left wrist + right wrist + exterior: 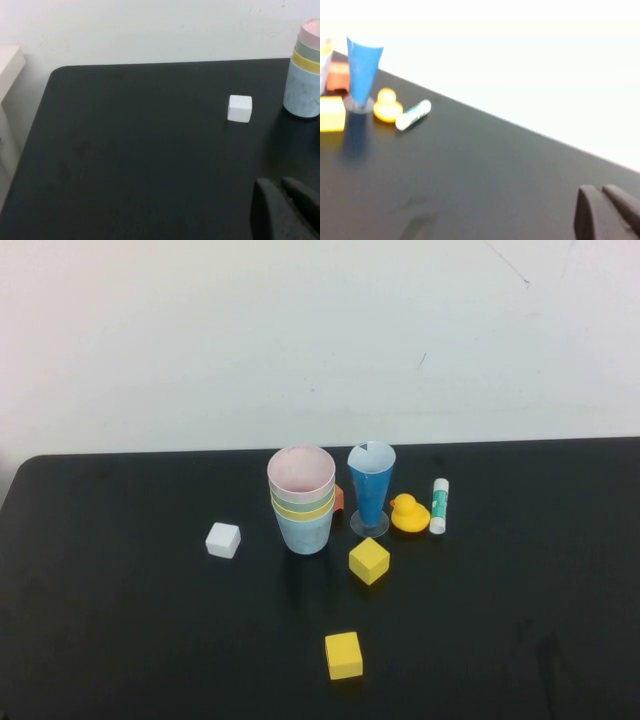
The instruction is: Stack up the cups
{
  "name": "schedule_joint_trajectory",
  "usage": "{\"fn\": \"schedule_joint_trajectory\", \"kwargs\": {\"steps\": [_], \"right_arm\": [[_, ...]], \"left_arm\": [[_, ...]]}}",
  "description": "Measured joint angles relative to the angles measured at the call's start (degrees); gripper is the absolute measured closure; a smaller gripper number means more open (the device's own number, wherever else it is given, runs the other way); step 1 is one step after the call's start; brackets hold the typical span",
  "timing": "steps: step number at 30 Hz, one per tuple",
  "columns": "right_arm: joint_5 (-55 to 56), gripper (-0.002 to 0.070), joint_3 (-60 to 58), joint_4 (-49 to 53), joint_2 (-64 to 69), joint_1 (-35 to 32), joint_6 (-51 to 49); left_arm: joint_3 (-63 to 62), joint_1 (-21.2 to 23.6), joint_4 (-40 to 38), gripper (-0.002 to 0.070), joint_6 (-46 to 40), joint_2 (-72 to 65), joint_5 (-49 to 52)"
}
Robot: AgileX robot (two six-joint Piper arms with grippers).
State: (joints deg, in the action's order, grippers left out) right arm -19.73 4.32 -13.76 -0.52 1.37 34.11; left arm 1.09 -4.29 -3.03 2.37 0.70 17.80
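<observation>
The four cups stand nested in one upright stack at the table's middle back: the pale pink cup [301, 472] on top, then mint green [318, 498], yellow [303, 511], and light blue [307, 532] at the bottom. The left wrist view shows the stack's edge, with the light blue cup [302, 92] lowest and the pink rim [312, 31] highest. My left gripper [280, 182] is shut and empty, raised above the table's height, well away from the stack. My right gripper [598, 189] is shut and empty over the table's right side. Neither arm shows in the high view.
A tall blue cone glass [371, 490] stands right of the stack, then a yellow duck [408, 514] and a glue stick [439, 505]. An orange block [339, 498] sits behind. A white cube [223, 540] lies left; two yellow cubes [369, 560] [343, 654] lie in front.
</observation>
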Motion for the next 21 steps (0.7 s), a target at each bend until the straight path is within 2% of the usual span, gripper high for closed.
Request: {"fn": "schedule_joint_trajectory", "kwargs": {"steps": [5, 17, 21], "right_arm": [[0.1, 0.0676, -5.7, -2.3, -0.2, -0.7, 0.0], [-1.3, 0.0676, -5.7, -3.1, -0.2, -0.9, 0.0], [-1.3, 0.0676, -5.6, 0.0, -0.2, -0.9, 0.0]], "left_arm": [[0.0, 0.0, 0.1, 0.0675, 0.0, 0.1, 0.0], [0.0, 0.0, 0.2, 0.0675, -0.1, 0.1, 0.0], [0.0, 0.0, 0.2, 0.0675, -0.1, 0.1, 0.0]]}}
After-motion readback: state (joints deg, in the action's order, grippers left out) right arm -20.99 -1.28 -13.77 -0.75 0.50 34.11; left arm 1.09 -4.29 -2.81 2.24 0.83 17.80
